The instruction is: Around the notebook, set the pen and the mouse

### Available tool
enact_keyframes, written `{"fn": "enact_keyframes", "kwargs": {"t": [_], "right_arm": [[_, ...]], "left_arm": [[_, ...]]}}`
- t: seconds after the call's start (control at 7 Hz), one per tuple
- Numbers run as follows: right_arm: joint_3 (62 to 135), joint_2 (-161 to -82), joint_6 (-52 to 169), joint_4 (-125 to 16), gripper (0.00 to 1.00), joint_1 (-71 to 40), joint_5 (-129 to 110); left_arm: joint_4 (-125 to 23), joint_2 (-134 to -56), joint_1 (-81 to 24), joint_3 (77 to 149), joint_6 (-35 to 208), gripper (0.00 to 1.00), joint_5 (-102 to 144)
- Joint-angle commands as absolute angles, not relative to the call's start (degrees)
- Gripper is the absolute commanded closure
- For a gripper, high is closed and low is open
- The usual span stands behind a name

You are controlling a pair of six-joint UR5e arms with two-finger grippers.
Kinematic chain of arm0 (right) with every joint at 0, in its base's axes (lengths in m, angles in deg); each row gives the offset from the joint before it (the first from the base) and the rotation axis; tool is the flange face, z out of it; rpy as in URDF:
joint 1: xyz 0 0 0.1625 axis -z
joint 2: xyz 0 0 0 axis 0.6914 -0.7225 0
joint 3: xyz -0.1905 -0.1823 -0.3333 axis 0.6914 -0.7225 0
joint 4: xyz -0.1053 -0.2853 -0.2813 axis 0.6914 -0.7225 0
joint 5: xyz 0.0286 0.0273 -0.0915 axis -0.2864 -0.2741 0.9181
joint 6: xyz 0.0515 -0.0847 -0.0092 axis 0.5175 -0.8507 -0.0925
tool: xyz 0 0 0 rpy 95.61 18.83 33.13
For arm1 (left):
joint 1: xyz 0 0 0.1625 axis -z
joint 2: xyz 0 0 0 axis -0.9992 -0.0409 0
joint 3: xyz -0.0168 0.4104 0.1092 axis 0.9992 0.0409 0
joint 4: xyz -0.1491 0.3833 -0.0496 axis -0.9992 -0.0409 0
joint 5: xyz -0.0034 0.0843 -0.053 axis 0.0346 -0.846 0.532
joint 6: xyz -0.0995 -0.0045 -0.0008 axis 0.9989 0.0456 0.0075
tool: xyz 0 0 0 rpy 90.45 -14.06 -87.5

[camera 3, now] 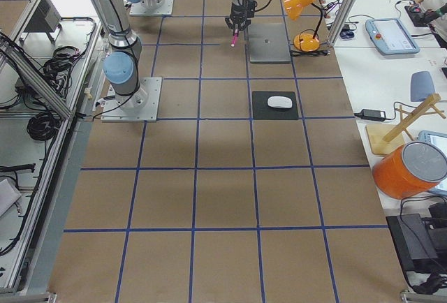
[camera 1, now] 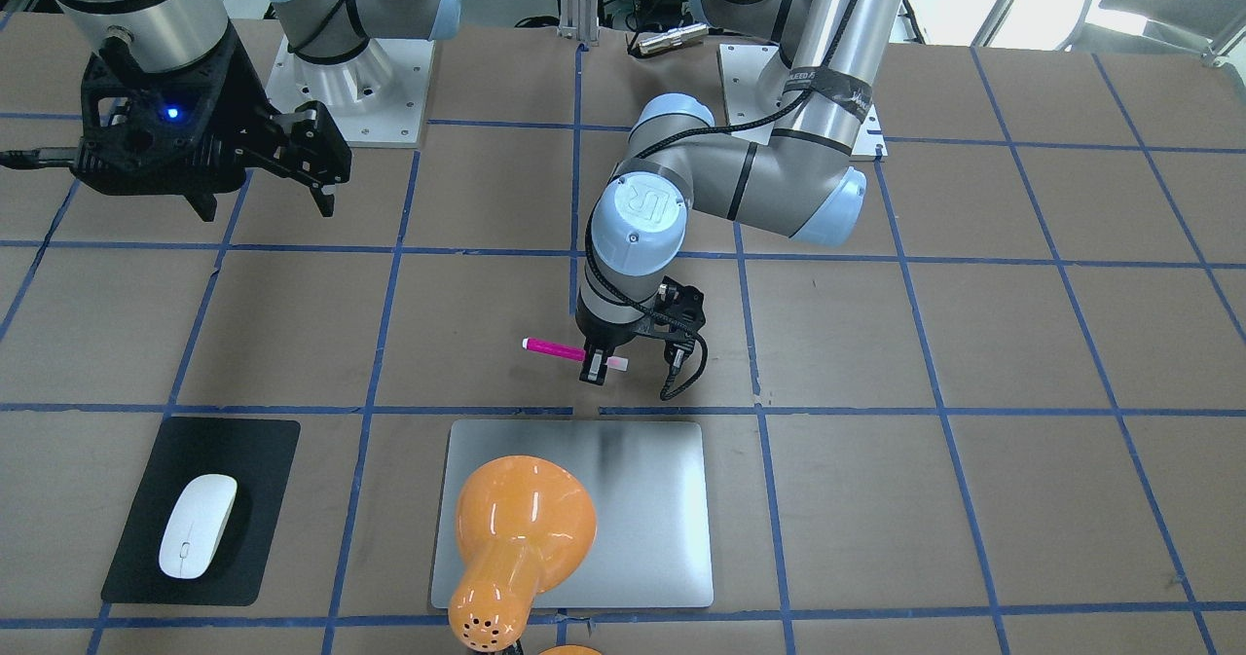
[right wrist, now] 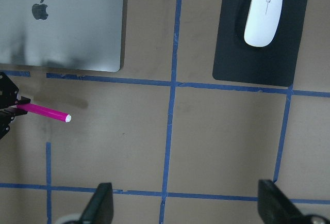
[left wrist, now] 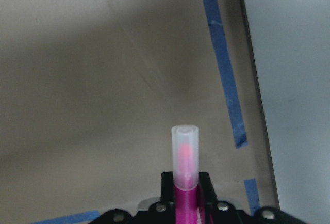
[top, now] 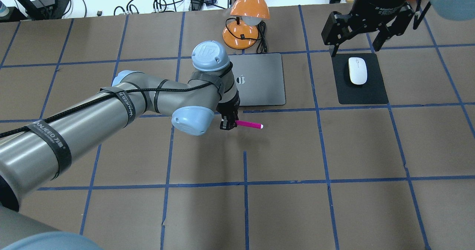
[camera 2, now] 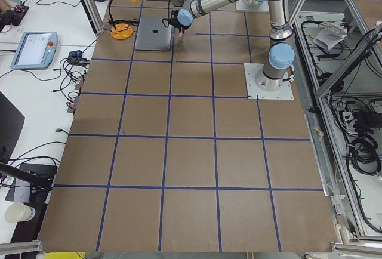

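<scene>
The jaws of the left gripper (camera 1: 599, 371) are clamped on the pen (camera 1: 557, 348) close to its pale cap end, which pokes out past them toward the robot's left. The long pink barrel runs level the other way, toward the robot's right, its long axis parallel to the near edge of the notebook (top: 263, 83). The pen hangs on the robot's side of that edge, just across a blue tape line (top: 297, 110) and clear of the notebook, its shadow lying apart from it on the brown surface (top: 334, 149). Off to the robot's right the mouse (top: 357, 70) lies on a black mat (top: 362, 94), long axis running away from the robot. The right gripper (top: 356, 44) hovers high near that mat – jaws apart, holding nothing. An orange lamp (top: 249, 5) stands just beyond the notebook's far edge – its shade reaches over the lid
</scene>
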State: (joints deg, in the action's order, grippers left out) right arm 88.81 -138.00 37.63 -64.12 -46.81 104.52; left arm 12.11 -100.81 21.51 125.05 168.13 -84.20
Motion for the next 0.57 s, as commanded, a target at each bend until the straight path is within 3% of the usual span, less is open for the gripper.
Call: {"fn": "enact_keyframes", "kwargs": {"t": [0.0, 0.14, 0.43], "right_arm": [[89.76, -137.52, 38.26, -64.71, 0.0, -46.96, 104.46], [89.76, -137.43, 38.17, -66.02, 0.0, -46.96, 104.46], [89.76, -137.43, 38.26, -66.13, 0.0, -46.96, 104.55]], "left_arm": [[12.13, -101.65, 21.68, 125.52, 169.3, 1.0, -84.18], [12.22, -101.91, 21.68, 125.52, 169.3, 0.93, -84.1], [12.31, -102.09, 21.94, 125.34, 170.0, 0.9, -81.74]]}}
